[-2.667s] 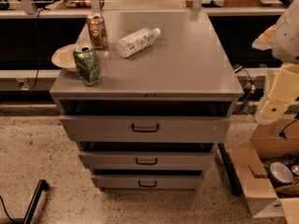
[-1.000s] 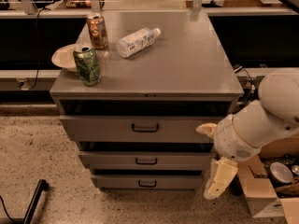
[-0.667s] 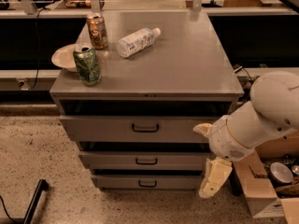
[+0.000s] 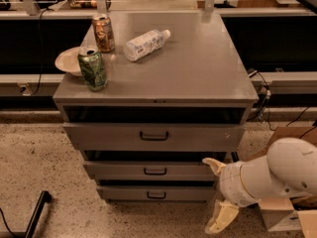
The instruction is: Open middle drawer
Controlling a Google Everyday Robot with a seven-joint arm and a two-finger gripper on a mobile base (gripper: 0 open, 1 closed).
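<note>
The grey metal cabinet has three drawers. The middle drawer (image 4: 124,170) has a low wide front and a small dark bar handle (image 4: 155,171), and it sits pushed in. My gripper (image 4: 218,191) is at the cabinet's lower right front corner, level with the middle and lowest drawers. It is open and empty. One cream finger (image 4: 214,165) lies next to the right end of the middle drawer's front. The other finger (image 4: 221,217) hangs lower, near the floor. The gripper is well to the right of the handle.
The top drawer (image 4: 153,136) and the lowest drawer (image 4: 156,194) are shut. On the cabinet top stand a green can (image 4: 92,69), a brown can (image 4: 103,33), a lying plastic bottle (image 4: 144,44) and a bowl (image 4: 68,61). Cardboard boxes (image 4: 277,213) sit on the floor at right.
The arm came in from the right. Over the last second the gripper has moved down along the cabinet's right front, from the top drawer's level to the middle drawer's level.
</note>
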